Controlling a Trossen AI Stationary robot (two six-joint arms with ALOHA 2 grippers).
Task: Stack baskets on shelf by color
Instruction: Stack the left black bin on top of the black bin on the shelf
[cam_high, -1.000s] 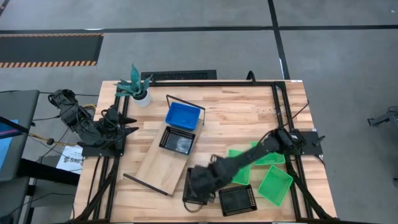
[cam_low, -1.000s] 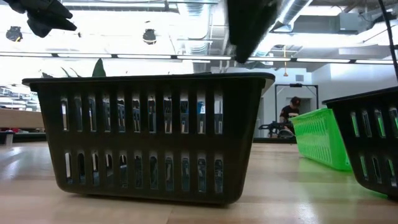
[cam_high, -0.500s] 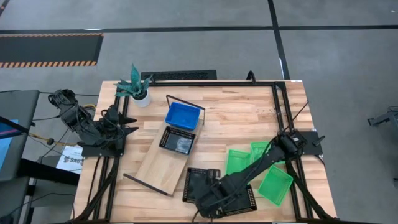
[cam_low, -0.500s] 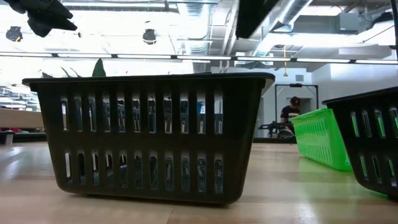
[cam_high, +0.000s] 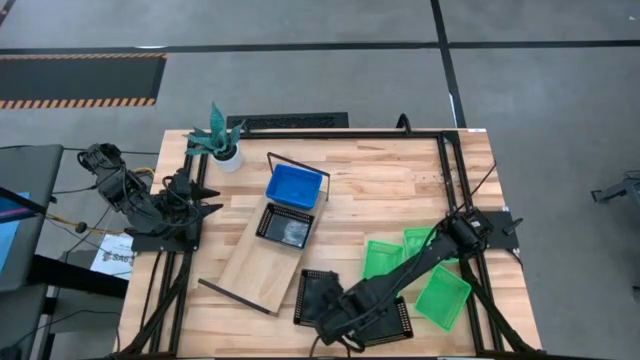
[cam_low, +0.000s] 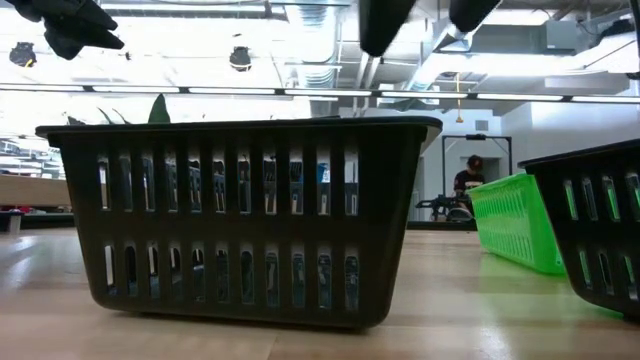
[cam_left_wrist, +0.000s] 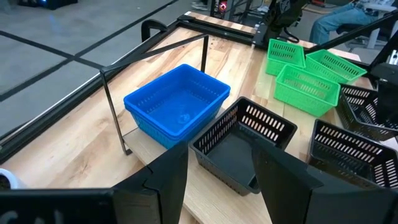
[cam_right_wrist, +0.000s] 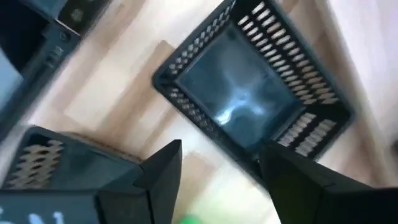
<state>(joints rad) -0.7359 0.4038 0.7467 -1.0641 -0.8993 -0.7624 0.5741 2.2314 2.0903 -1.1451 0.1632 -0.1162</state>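
High view: a slatted wooden desk (cam_high: 390, 190) is seen from above, with the shelf (cam_high: 262, 255), a light-wood plank with thin black wire ends, laid diagonally across its left half. A blue basket (cam_high: 294, 187) is seated at the far end of the shelf, and a black basket (cam_high: 285, 226) is placed just beside it on the plank, nearer the middle. Two further black baskets lie on the desk at the near edge: one (cam_high: 316, 297) just off the near end of the shelf, the other (cam_high: 392, 318) beside it and partly covered by the right arm. Three green baskets (cam_high: 441, 297) are grouped to the right of these, two of them partly hidden under the arm. A potted plant (cam_high: 220, 139) stands at the far left corner.

The right pincer (cam_high: 332, 310) is held low over the two black baskets at the near edge, with its fingers spread wide and nothing between them; in the right wrist view a black basket (cam_right_wrist: 252, 102) is seen past the parted fingers (cam_right_wrist: 163, 171). The left pincer (cam_high: 202, 198) is parked at the left edge of the desk, away from the baskets; in the left wrist view its fingers (cam_left_wrist: 166, 180) are shown apart and empty.

Low view: a black basket (cam_low: 240, 215) fills the foreground, and a person (cam_low: 468, 180) is seated in the room behind.
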